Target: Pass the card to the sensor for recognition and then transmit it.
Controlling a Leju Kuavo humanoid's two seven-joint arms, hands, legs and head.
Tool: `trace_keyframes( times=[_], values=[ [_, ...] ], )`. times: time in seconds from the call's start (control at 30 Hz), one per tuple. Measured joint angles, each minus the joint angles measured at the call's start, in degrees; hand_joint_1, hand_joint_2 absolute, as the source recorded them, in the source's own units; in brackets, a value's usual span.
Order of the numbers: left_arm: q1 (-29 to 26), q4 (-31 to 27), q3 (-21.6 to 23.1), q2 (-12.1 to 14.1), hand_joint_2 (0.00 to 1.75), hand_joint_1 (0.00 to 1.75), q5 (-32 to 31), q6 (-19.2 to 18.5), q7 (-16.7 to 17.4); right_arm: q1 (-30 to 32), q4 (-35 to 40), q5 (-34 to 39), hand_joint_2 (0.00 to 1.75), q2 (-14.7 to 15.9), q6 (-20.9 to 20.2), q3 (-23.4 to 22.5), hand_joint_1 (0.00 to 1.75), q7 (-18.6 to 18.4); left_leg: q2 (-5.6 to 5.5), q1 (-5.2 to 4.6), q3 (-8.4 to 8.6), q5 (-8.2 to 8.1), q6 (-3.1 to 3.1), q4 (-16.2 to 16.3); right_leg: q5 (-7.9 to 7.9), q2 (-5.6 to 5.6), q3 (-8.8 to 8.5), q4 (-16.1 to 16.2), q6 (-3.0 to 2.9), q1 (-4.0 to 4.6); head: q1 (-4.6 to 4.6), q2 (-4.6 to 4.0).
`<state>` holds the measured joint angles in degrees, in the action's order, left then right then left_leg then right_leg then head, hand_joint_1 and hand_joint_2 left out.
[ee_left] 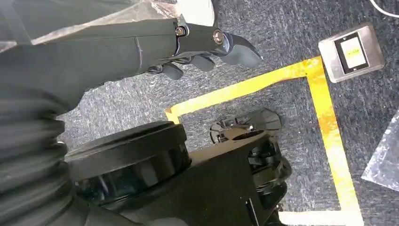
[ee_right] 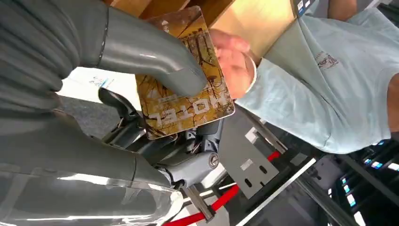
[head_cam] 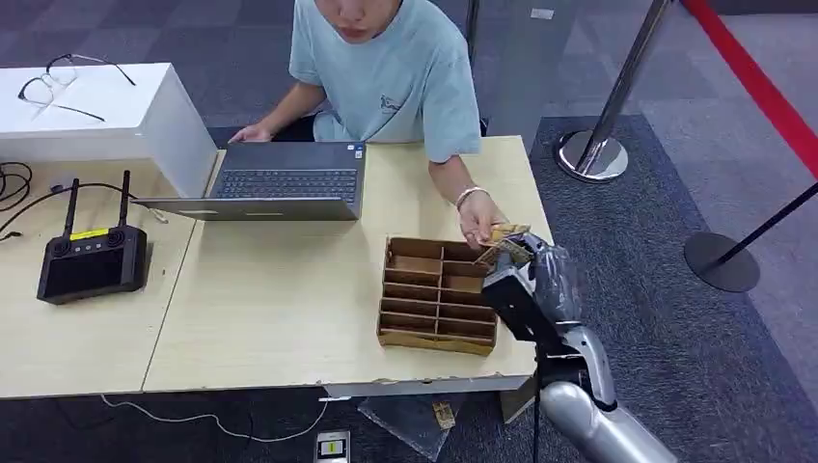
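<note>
Your left hand (ee_left: pixel 207 49) hangs over dark grey carpet (ee_left: pixel 282 42), fingers stretched out, nothing held. Beneath it, yellow floor tape (ee_left: pixel 324 113) marks a corner on the carpet, and a square metal floor socket (ee_left: pixel 354 52) with a yellow label sits just outside that corner. Clear plastic sheet (ee_left: pixel 383 160) at the frame edge.

card (ee_right: pixel 186 84) partly under robot hand (ee_right: pixel 141 70) thumb, person's face cropped
</note>
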<state>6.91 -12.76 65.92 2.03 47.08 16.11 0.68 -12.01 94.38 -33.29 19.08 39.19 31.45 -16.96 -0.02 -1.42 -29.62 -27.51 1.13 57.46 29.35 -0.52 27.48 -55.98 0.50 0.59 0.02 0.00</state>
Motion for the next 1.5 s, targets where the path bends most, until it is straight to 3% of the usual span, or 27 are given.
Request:
trace_keyframes(
  times=[0.37,0.57,1.0,1.5],
  values=[
    [0.0,0.0,0.0,0.0,1.75,0.0,0.3,0.0,0.0,0.8,-0.6,-1.1,1.75,0.0,0.6,-0.9,1.75,0.2,0.0,0.0,0.0,0.0,0.0,0.0,0.0,0.0,0.0,0.0,0.0,0.0,0.0,0.0],
    [0.0,0.0,0.0,0.0,1.75,0.0,0.3,0.0,0.0,1.5,-1.1,-6.4,1.75,0.7,0.6,-2.7,1.75,-3.4,0.01,0.0,0.0,0.0,0.0,0.0,0.0,0.0,0.0,0.0,0.0,0.0,0.0,0.0],
    [0.0,0.0,0.4,0.0,1.75,0.0,-0.3,0.0,0.0,4.0,-4.8,-11.3,1.75,0.6,0.7,-7.6,1.75,-2.5,0.0,0.0,-0.01,0.0,0.0,0.0,0.0,0.0,0.01,0.0,0.0,0.0,-0.02,0.0],
    [0.1,0.0,0.9,0.0,1.75,0.0,-1.8,-0.3,0.0,2.5,-15.7,5.0,1.75,-2.1,0.6,-8.6,1.75,5.7,0.0,0.0,-0.02,0.0,0.0,0.0,0.0,0.0,-0.01,0.0,0.0,0.0,0.0,0.0]
  ],
)
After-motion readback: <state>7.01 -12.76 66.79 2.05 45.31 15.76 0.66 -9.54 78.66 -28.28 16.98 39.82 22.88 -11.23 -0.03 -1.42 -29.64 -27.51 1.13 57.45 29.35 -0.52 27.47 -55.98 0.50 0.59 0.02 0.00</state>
